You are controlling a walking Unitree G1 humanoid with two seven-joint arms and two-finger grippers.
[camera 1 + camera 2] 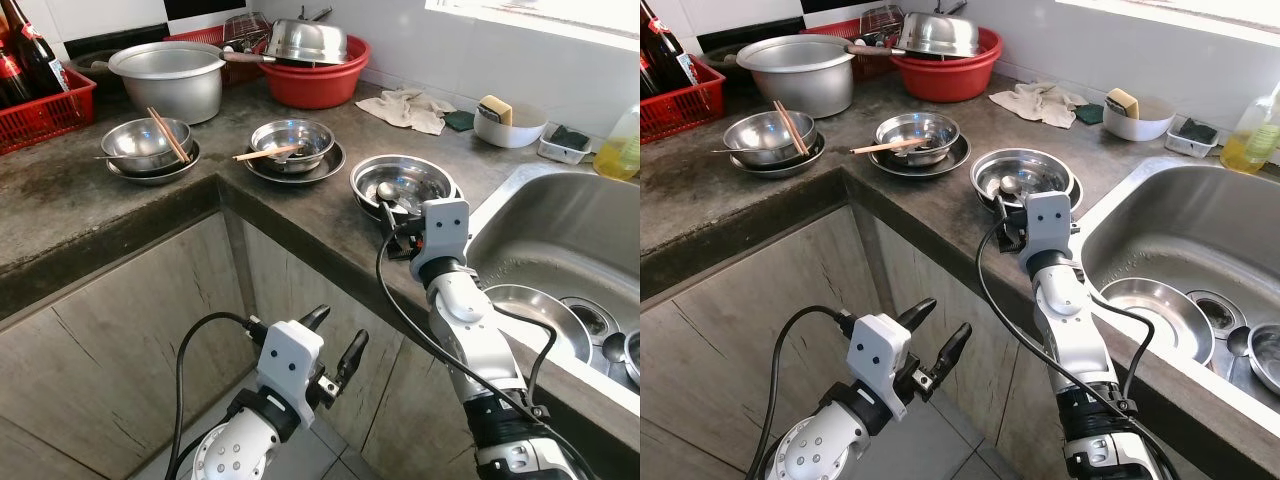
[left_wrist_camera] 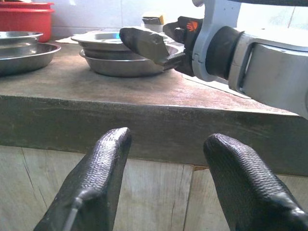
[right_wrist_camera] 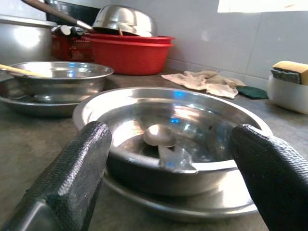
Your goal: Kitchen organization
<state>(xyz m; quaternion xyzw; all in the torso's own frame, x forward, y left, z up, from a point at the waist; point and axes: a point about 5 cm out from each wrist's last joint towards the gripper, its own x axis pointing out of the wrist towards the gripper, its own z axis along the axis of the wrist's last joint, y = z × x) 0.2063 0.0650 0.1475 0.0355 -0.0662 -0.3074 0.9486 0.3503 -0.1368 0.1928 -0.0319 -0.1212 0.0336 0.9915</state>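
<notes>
Spread fingers of my right hand flank the round steel bowl at frame centre on the grey worktop; I should advance level, then close on its rim. My left hand hangs open, low.

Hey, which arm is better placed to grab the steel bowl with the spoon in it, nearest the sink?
The right. The right gripper is at the bowl with jaws open around it; the left gripper hangs in front of the countertop.
</notes>
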